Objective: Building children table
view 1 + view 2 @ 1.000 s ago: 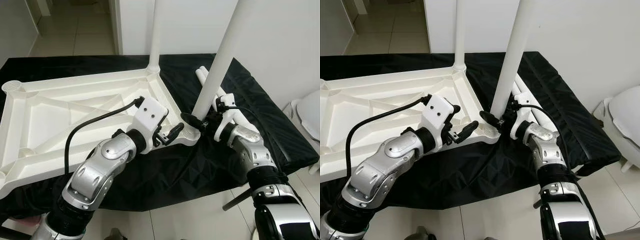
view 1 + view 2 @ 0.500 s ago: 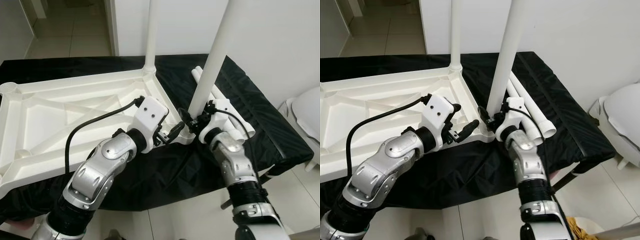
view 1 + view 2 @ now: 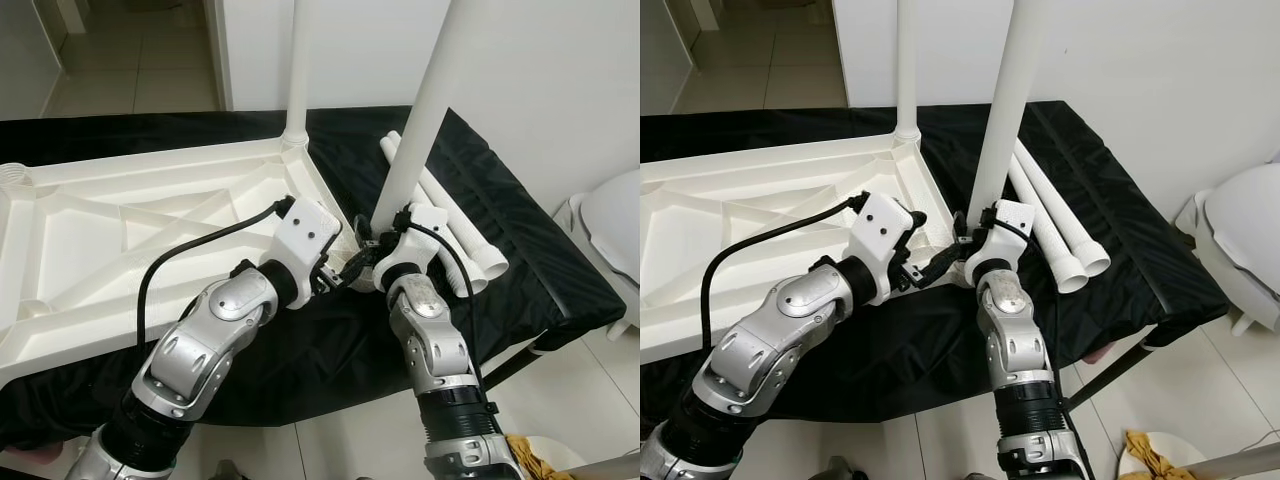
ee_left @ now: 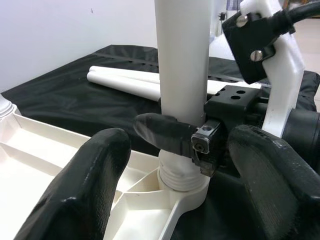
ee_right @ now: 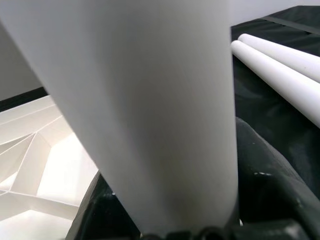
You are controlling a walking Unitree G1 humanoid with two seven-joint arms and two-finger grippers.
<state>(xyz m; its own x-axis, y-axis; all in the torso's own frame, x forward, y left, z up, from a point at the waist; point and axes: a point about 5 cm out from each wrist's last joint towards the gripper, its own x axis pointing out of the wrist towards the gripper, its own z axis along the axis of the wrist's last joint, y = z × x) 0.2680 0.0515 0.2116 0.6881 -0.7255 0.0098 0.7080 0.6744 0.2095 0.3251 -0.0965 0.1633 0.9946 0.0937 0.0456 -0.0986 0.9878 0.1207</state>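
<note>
Over the last second the right arm has mainly turned its wrist, and its right gripper [image 4: 210,137] now sits tight against the foot of the near leg [image 3: 410,130], its fingers [image 4: 162,134] pinching the white tube just above the socket. The left gripper [image 3: 345,272] hovers just beside that same corner with its fingers [image 4: 85,185] spread, holding nothing. The white tabletop [image 3: 110,230] lies upside down on the black-covered desk [image 3: 520,250], ribs facing up. Two legs stand upright in it: the far leg [image 3: 295,70] at the back corner and the near leg at the front corner, where the threaded end looks nearly sunk into its collar; I'd guess it still wants a final twist. Two spare legs [image 3: 1055,225] lie side by side on the cloth, just beyond the right arm. The sockets on the left side of the tabletop look empty, so I'd call the job about half done, with two more legs to fit and the table then to be turned over.
</note>
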